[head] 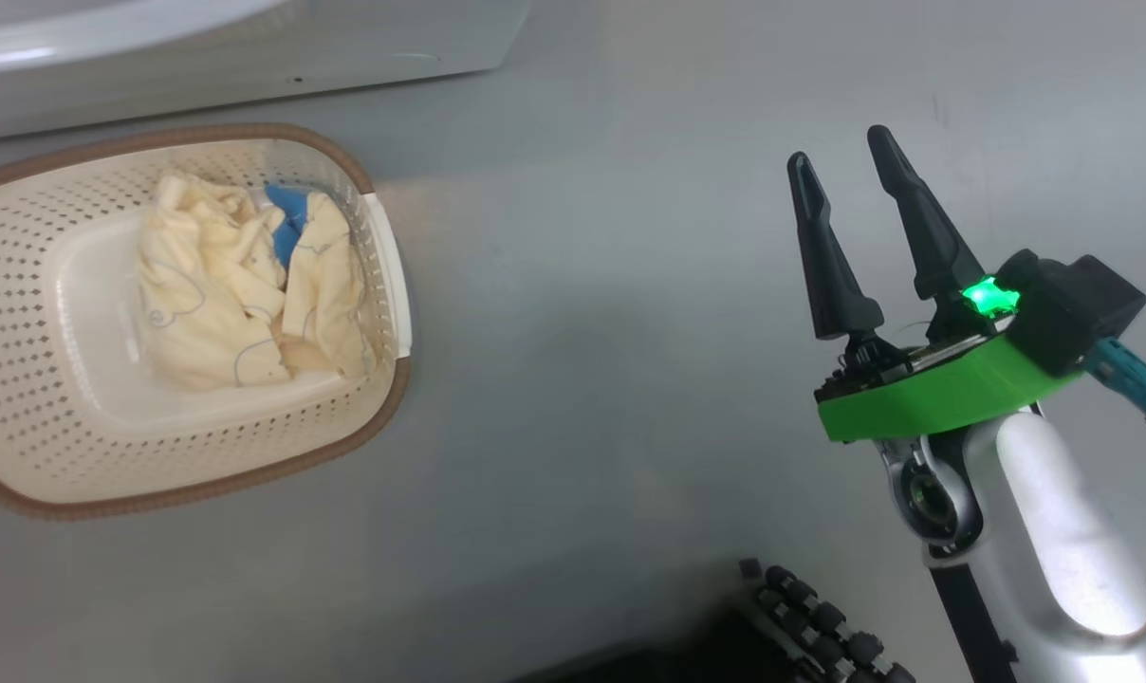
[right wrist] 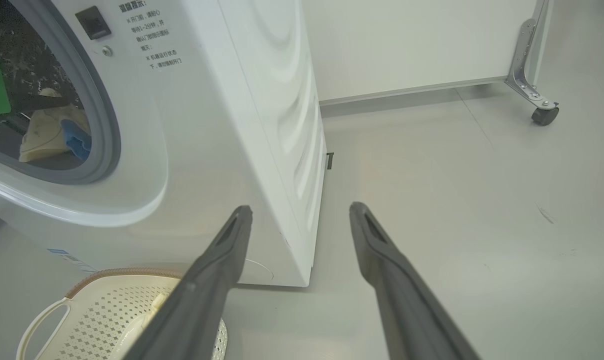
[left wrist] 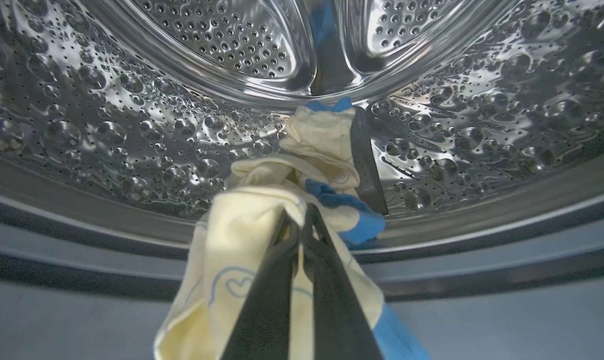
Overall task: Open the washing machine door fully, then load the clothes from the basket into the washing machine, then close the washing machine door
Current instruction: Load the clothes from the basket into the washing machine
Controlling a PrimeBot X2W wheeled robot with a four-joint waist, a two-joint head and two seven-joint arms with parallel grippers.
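Inside the steel drum (left wrist: 107, 125) of the washing machine (right wrist: 232, 100), my left gripper (left wrist: 299, 212) is shut on a cream-yellow garment with blue patches (left wrist: 242, 230), which drapes over the fingers and onto the drum floor. That garment (right wrist: 42, 135) also shows through the grey gasket (right wrist: 107, 125). More clothes (head: 222, 294) lie bundled in the basket (head: 203, 489), which stands on the floor before the machine (head: 250, 47). My right gripper (head: 839, 147) hangs open and empty over bare floor, well right of the basket (right wrist: 127, 274). The washing machine door is out of view.
A white wall panel stands on a bracket with a black caster (right wrist: 544, 114) at the far right. Grey floor stretches between the basket and my right arm. A dark part of my base (head: 801, 626) sits at the lower edge.
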